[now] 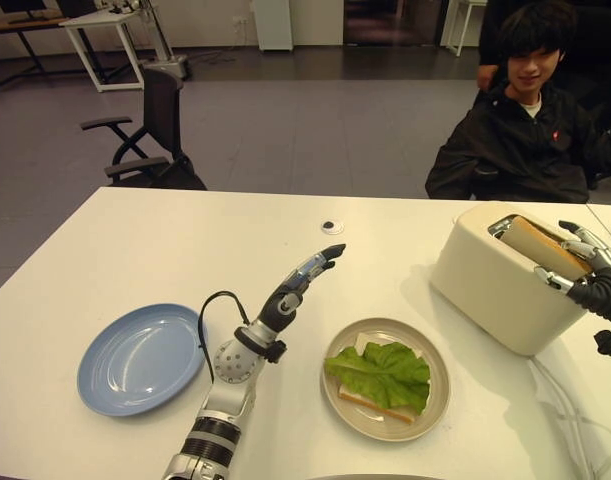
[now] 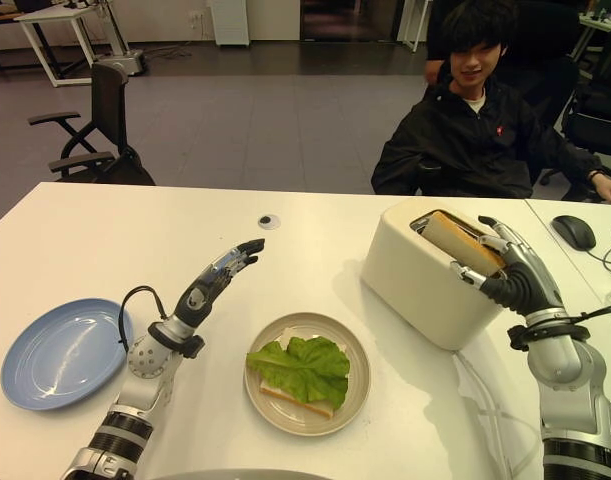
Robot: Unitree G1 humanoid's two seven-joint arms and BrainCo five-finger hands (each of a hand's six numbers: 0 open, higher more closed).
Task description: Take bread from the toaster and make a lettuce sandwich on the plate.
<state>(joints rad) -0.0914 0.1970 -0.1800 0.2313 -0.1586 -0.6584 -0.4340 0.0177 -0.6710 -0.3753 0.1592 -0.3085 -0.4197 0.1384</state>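
White tabletop (image 1: 135,250) is seen across the foreground, with grey floor and a black office chair (image 1: 150,130) behind it. An empty blue plate (image 1: 135,360) is set toward the left side of the table. Near the middle, a beige plate (image 1: 380,330) is placed, on which a bread slice (image 1: 380,408) is laid flat and is largely covered by a lettuce leaf (image 1: 380,375); only the near edge of the slice and a far corner are left showing. No second slice is found on top of the lettuce.

To the right of the beige plate, a cream toaster (image 1: 490,290) is stood on the table, well apart from the blue plate. A toasted slice (image 2: 455,240) is raised, tilted, out of its slot. The right hand (image 2: 520,280) is held at the toaster's top, and its thumb and fingers are held open around the toasted slice, which is not yet gripped.

The left hand (image 1: 295,285) is raised above the table between the two plates, its fingers stretched out straight toward the far edge, and nothing is held in it.

A small round black-and-white object (image 1: 332,226) is left on the far part of the table, and a computer mouse (image 2: 574,231) is seen beyond the toaster at the right.
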